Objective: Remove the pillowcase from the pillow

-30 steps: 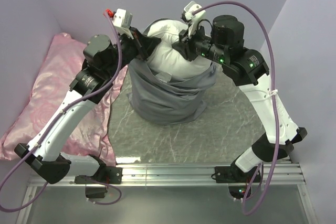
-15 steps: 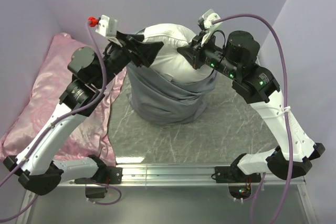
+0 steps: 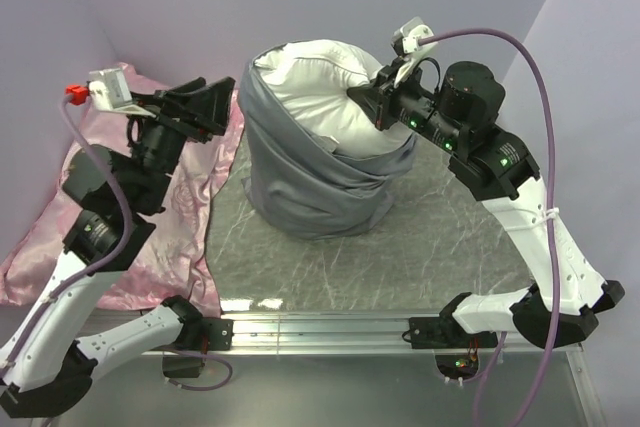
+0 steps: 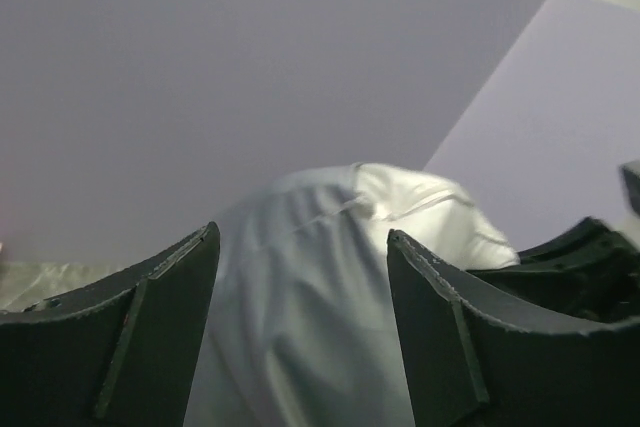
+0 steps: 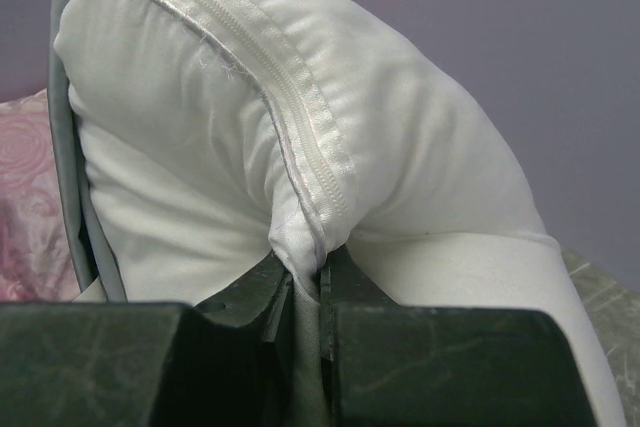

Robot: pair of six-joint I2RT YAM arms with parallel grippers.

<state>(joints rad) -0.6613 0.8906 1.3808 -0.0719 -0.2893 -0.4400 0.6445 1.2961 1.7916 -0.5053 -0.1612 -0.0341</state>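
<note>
The white pillow [image 3: 320, 77] stands on end in the middle of the table. Its lower part sits in the grey-blue pillowcase [image 3: 310, 187], which is bunched round it and reaches higher on the left side. My right gripper [image 3: 385, 99] is shut on the pillow's piped seam at the upper right; the right wrist view shows the gripper [image 5: 305, 272] pinching a fold of the pillow [image 5: 200, 147]. My left gripper [image 3: 230, 107] hangs open to the left of the pillowcase, apart from it. In the left wrist view this gripper [image 4: 302, 232] holds nothing, with the pillowcase [image 4: 300, 327] beyond.
A pink rose-patterned satin pillow [image 3: 110, 197] lies along the left wall, under my left arm. The tabletop [image 3: 420, 247] is grey marbled. Purple walls close in behind and on both sides. A metal rail [image 3: 320, 327] runs along the near edge.
My left gripper opened, let go at the pillow's left side and drew back to the left. My right gripper moved slightly right, keeping its hold on the pillow.
</note>
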